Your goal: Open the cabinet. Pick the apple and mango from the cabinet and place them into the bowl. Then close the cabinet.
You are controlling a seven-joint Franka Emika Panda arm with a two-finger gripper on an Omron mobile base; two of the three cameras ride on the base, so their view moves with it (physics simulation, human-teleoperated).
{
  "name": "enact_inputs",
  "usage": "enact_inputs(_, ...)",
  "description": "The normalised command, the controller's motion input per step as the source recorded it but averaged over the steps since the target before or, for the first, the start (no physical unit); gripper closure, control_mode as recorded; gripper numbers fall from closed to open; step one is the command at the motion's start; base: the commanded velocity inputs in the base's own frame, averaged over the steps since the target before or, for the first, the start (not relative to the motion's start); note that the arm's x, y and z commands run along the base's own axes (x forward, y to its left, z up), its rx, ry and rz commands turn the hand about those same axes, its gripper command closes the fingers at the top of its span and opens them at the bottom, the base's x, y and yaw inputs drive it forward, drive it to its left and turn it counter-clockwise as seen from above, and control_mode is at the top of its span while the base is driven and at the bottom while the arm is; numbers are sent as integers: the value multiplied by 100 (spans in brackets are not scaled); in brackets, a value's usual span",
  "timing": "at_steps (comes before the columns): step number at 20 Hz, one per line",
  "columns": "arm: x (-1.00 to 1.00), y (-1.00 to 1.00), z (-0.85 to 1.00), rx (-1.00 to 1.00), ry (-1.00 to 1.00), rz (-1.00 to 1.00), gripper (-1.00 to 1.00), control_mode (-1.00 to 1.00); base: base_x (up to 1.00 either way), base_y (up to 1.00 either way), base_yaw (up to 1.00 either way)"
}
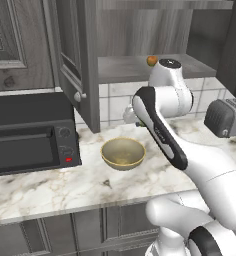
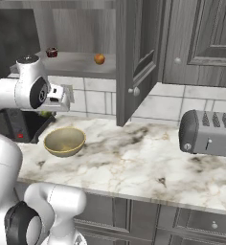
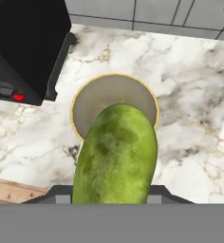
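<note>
Mango [image 3: 116,154] held lengthwise between the gripper's jaws, seen from above in the hand view, green and mottled, with its far end overlapping the bowl [image 3: 88,102] below. Bowl resting on the marble counter [image 3: 190,142], just beside the black microwave [image 3: 23,42] at upper left of that view. In the left base view, the arm [image 1: 162,132] bends over the counter with its wrist above and behind the bowl [image 1: 123,153]; the gripper itself is hidden behind the forearm there. In the right base view, the gripper [image 2: 47,113] hangs above the bowl [image 2: 64,141], and a sliver of green mango [image 2: 45,114] shows under the hand. Cabinet [image 1: 77,55] standing open, its door [image 2: 134,57] swung out towards the camera. Apple [image 1: 151,61] lying on the cabinet shelf, well apart from the bowl; same apple [image 2: 99,59] in the right base view, with a small dark red object [image 2: 51,52] farther along the shelf. Toaster [image 2: 208,131] on the counter at right.
</note>
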Motion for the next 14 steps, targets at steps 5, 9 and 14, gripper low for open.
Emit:
enact_inputs(5, 16, 1, -59, -1, 0, 0, 100, -100, 0, 0, 0)
enact_inputs(9, 26, 5, -56, 0, 0, 0, 100, -100, 0, 0, 0)
enact_inputs(14, 41, 8, -45, 0, 1, 0, 100, -100, 0, 0, 0)
